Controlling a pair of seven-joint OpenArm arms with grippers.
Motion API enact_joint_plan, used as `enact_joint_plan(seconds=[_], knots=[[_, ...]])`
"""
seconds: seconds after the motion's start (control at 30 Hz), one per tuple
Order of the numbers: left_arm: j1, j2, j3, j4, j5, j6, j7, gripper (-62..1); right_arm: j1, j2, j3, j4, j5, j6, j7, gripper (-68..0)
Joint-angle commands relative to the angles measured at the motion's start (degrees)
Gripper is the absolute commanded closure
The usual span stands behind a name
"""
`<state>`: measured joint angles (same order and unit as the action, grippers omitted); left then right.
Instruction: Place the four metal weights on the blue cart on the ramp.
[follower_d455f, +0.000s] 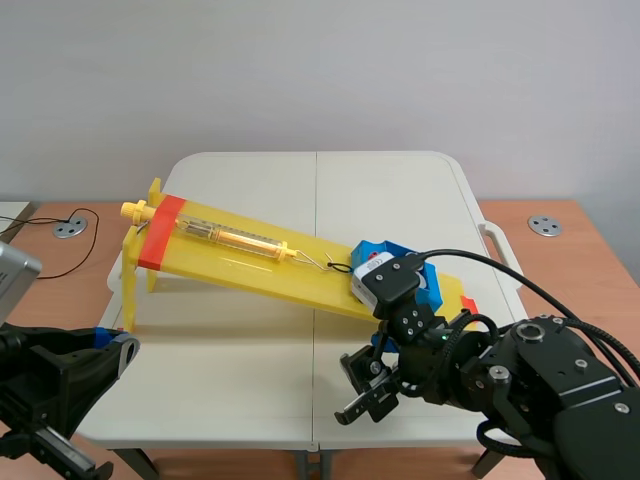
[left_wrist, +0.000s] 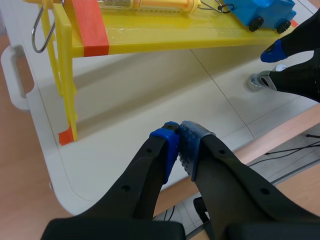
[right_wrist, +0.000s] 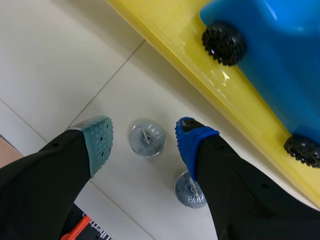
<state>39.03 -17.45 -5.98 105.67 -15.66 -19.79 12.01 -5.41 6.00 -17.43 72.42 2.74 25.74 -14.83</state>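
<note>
The blue cart stands at the low end of the yellow ramp, hooked to a spring scale. My right gripper hangs open just over the table beside the ramp, with one round metal weight lying flat between its fingers. A second weight lies partly under the blue-padded finger. The cart's black wheels are just ahead of it. My left gripper is shut on nothing above the table's near left corner. From there two weights show at the right gripper's fingers.
The ramp's tall legs stand on the white folding table, ahead of the left gripper. A yellow spring scale lies along the ramp. The table's near edge runs close under the left gripper.
</note>
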Motion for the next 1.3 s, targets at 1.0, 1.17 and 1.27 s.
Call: enact_joint_plan(seconds=[1.0,1.17,1.27], knots=[[-1.14,0.46,-0.90,3.98,-2.95,-1.42,-5.97,-3.1,6.54,-1.70,-3.28,-4.28,1.57,-2.45,5.79,-6.7],[-1.14,0.46,-0.90,3.98,-2.95,-1.42,-5.97,-3.1,6.51,-1.49,-3.26,-4.35,1.29,-3.08,5.51,-0.7],[-1.14,0.46,-0.90,3.98,-2.95,-1.42,-5.97,-3.1,6.45,-0.96,-3.26,-4.09,1.40,-3.06,5.51,-0.7]])
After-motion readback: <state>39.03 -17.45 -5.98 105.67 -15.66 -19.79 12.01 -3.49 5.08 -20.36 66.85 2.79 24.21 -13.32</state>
